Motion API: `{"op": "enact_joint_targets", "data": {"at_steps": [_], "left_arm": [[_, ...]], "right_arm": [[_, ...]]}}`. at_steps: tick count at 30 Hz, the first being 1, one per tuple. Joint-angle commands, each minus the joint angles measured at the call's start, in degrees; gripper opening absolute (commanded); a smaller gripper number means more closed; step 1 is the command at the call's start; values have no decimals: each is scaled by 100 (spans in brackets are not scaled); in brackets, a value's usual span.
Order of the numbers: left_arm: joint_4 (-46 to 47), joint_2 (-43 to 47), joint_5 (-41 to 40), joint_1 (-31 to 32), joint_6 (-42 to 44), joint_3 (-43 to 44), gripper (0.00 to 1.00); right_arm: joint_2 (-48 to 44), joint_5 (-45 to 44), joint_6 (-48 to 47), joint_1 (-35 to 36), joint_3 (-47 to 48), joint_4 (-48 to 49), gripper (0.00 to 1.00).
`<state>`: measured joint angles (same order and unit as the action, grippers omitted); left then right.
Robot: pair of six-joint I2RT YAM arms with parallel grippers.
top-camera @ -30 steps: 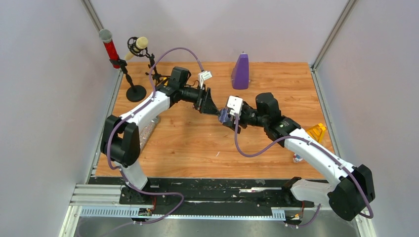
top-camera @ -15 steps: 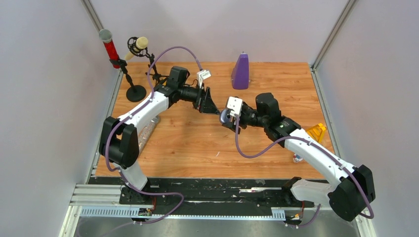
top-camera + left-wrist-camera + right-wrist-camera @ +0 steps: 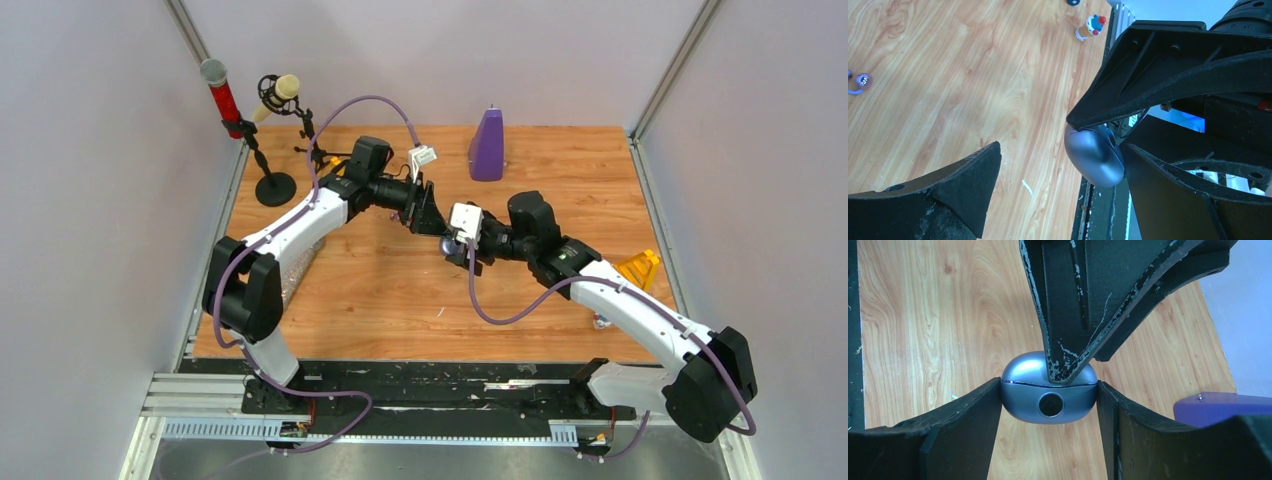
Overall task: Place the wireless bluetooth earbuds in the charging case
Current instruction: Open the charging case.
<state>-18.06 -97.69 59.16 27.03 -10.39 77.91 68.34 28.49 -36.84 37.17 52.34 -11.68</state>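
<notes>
A tiny purple earbud (image 3: pixel 862 79) lies on the counter (image 3: pixel 958 45), well apart. The left pincer (image 3: pixel 1030 135) is wide open, one tip touching the top of the grey oval case (image 3: pixel 1020 375). The right pincer (image 3: pixel 1049 399) holds this shut case above the counter.

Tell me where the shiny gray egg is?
Mid-table in the top view, the charging case sits pinched in the right gripper, with the left gripper at its top.

Above the middle of the counter (image 3: pixel 380 290), the charging case (image 3: pixel 1048 400) sits inside the right pincer (image 3: pixel 1048 390); the left pincer (image 3: pixel 1033 134) touches its top.
</notes>
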Motion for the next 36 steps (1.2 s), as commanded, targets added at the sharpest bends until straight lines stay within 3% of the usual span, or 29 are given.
{"op": "enact_joint_targets", "data": {"at_steps": [1,14,36], "left_arm": [[94,131,87,57,14,44,100],[-255,12,-337,3,373,69,100],[-232,358,-191,-510,298,22,100]], "right_arm": [[5,-121,-88,66,17,244,42],[-262,34,-21,72,142,25,41],[-356,-115,-79,51,174,-54,39]]}}
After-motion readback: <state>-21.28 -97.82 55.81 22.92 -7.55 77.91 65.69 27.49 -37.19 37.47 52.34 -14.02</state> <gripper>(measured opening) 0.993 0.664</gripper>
